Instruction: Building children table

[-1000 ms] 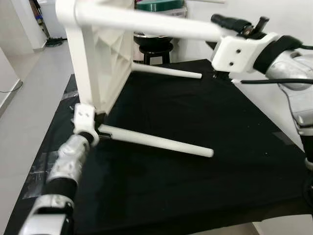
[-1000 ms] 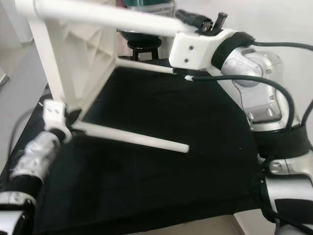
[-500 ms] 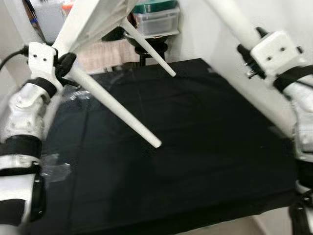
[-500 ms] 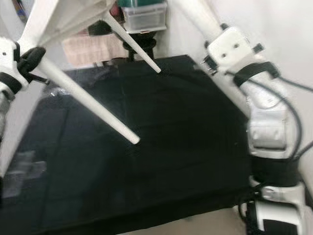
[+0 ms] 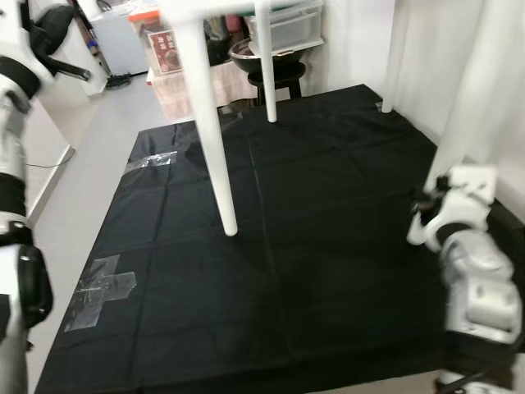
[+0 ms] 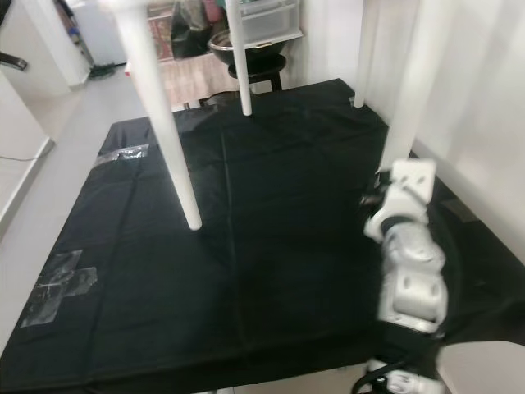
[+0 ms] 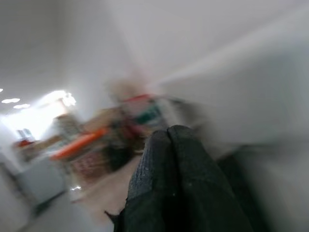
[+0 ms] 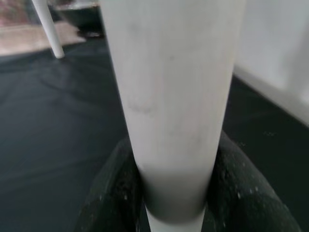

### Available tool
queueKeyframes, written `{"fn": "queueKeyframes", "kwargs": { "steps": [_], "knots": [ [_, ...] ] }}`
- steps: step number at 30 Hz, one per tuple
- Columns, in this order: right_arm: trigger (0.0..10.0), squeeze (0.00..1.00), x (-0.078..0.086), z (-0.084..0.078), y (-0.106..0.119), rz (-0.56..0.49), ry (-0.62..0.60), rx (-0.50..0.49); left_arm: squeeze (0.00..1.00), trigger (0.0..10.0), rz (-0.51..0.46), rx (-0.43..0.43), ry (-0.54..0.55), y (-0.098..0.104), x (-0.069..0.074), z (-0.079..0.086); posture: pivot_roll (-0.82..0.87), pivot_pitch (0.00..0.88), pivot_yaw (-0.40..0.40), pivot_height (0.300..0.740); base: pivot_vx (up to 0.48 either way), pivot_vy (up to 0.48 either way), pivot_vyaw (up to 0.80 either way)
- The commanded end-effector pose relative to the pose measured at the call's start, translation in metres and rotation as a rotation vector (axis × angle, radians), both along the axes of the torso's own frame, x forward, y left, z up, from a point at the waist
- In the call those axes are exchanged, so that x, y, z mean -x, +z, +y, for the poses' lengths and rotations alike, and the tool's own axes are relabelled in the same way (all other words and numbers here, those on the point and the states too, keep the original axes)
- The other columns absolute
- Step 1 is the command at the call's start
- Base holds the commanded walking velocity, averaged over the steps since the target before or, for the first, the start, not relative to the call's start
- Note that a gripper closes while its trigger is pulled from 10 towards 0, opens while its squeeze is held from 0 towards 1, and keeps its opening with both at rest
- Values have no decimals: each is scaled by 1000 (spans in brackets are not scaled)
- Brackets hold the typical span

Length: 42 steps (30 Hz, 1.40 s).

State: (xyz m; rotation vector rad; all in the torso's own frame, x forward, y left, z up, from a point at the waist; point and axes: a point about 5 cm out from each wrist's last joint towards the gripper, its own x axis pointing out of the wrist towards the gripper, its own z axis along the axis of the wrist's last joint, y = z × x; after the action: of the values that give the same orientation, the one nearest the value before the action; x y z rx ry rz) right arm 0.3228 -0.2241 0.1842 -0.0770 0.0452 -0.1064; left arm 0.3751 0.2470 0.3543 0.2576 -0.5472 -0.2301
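Observation:
The white children's table stands over the black cloth (image 5: 328, 246) with its legs pointing down. Its near left leg (image 5: 209, 123) ends just above or on the cloth, and two far legs (image 5: 267, 66) reach down at the back. My right gripper (image 8: 176, 162) is shut on the near right leg (image 8: 169, 87), low down, close to the cloth; its white wrist (image 5: 455, 205) shows beside that leg (image 5: 476, 90). My left gripper (image 5: 51, 29) is raised at the far left, apart from the legs. Its fingers (image 7: 169, 193) look pressed together in the blurred left wrist view.
The cloth lies on a table top above the grey floor (image 5: 98, 287), with clear tape on the left. A black stool with a dark bowl (image 5: 264, 59) and plastic boxes (image 5: 287, 20) stand behind the cloth. A white wall (image 6: 492, 123) runs along the right side.
The table has swung from tilted on its side to upright, legs now down. My right gripper came down with its leg. My left arm rose to the far left. The view shifted too.

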Motion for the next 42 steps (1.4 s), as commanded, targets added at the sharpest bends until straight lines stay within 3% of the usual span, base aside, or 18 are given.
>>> {"fn": "queueKeyframes", "kwargs": {
  "steps": [1, 2, 3, 6, 7, 8, 9, 10, 13, 19, 23, 27, 31, 36, 40, 41, 42],
  "knots": [
    [0, 0, -7, 23, 8, -67, 108, -41, 0, 10000, 36, 12, -10, -13, 1, 1, -111, 0, 148, 740, 0, 0, 0],
    [0, 0, -7, 23, 8, -67, 108, -41, 0, 10000, 36, 12, -10, -13, 1, 1, -111, 0, 148, 740, 0, 0, 0],
    [0, 0, -9, 29, 6, -74, 125, -50, 0, 10000, 68, 24, -39, -29, 0, -8, -107, 0, 148, 740, 0, 0, 0],
    [0, 0, -10, 34, 5, -73, 138, -47, 0, 10000, 100, 42, -65, -45, -1, -16, -106, 0, 148, 740, 0, 0, 0],
    [4588, 0, -10, 37, 4, -71, 139, -37, 0, 10000, 131, 57, -88, -60, 0, -25, -103, 0, 143, 740, 0, 0, 0],
    [4588, 0, -10, 37, 4, -71, 139, -37, 0, 10000, 131, 57, -88, -60, 0, -25, -103, 0, 143, 740, 0, 0, 0],
    [10000, 0, -10, 39, 1, -61, 147, -14, 0, 10000, 158, 68, -108, -75, 3, -34, -103, 0, 143, 740, 0, 0, 0],
    [10000, 1000, -9, 41, -2, -60, 167, -20, 0, 10000, 180, 86, -121, -87, 7, -40, -104, 0, 139, 740, 0, 0, 0],
    [10000, 1000, -6, 40, -4, -88, 197, -16, 0, 10000, 211, 117, -136, -106, 15, -50, -105, 0, 135, 740, 0, 0, 0],
    [10000, 1000, 6, 33, -5, -134, 232, -24, 0, 10000, 234, 151, -147, -121, 26, -61, -108, 0, 132, 740, 0, 0, 0],
    [10000, 1000, 21, 29, -14, -125, 268, -34, 0, 10000, 261, 157, -127, -135, 35, -66, -122, 0, 136, 740, 0, 0, 0],
    [10000, 1000, 45, 32, -34, -77, 332, -40, 0, 10000, 329, 163, -76, -162, 50, -70, -135, 0, 137, 740, 0, 0, 0],
    [10000, 1000, 49, 33, -38, -68, 343, -35, 0, 10000, 344, 162, -70, -167, 53, -72, -140, 0, 137, 740, 0, 0, 0],
    [10000, 1000, 55, 37, -51, -41, 405, 18, 0, 10000, 436, 208, 5, -198, 71, -74, -141, 0, 113, 740, 0, 0, 0],
    [10000, 1000, 55, 38, -55, -32, 422, 36, 0, 10000, 460, 221, 32, -206, 77, -74, -131, 0, 102, 740, 0, 0, 0],
    [10000, 1000, 57, 41, -60, -8, 449, 97, 0, 10000, 487, 226, 67, -217, 85, -74, -126, 0, 91, 740, 0, 0, 0],
    [10000, 1000, 57, 41, -60, -8, 449, 97, 0, 10000, 487, 226, 67, -217, 85, -74, -126, 0, 91, 740, 0, 0, 0]
  ]
}}
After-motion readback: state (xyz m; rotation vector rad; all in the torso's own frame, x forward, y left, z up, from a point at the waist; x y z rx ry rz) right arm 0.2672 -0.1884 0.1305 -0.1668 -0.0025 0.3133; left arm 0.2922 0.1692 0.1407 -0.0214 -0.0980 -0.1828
